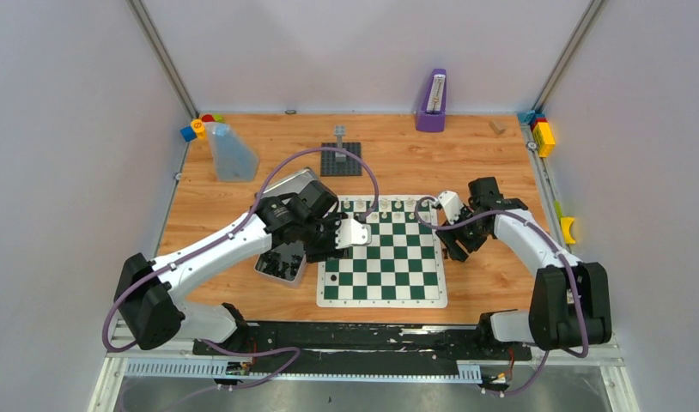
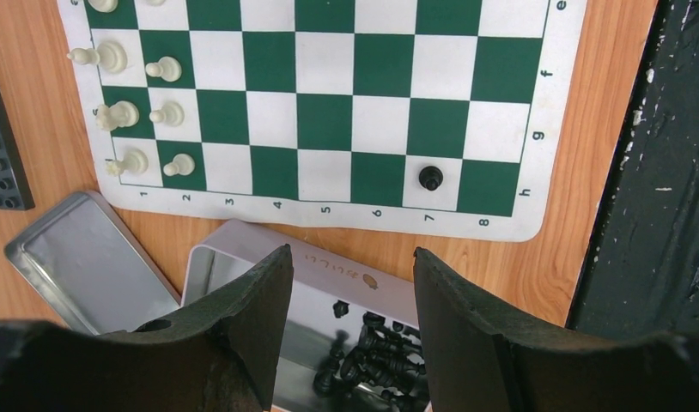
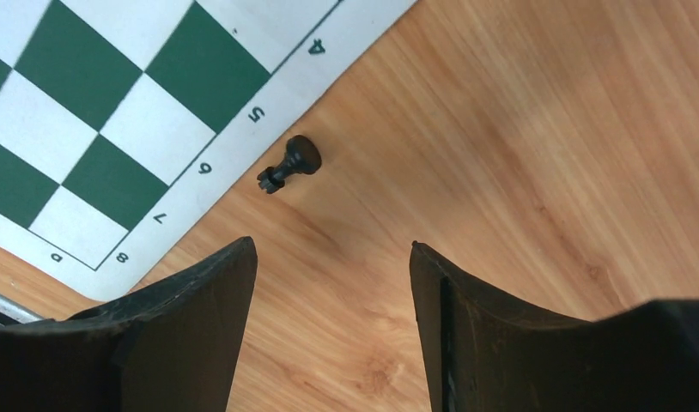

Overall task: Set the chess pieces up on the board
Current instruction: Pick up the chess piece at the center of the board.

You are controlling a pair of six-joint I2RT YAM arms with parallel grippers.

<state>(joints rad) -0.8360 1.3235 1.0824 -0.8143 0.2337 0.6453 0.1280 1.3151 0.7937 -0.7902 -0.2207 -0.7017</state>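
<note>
Ahead of your open, empty right gripper (image 3: 331,247), only the wrist view shows a black rook (image 3: 290,163) lying flat, its long axis slanting towards the board (image 3: 114,103).

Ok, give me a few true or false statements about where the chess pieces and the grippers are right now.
1. One black pawn stands on the board. True.
2. The right gripper holds a black piece. False: its jaws are open and empty, and a black piece is on the wood just off the board.
3. Black pieces lie in the tin. True.
4. The white pieces sit in the tin. False: they stand along one edge of the board.
</note>
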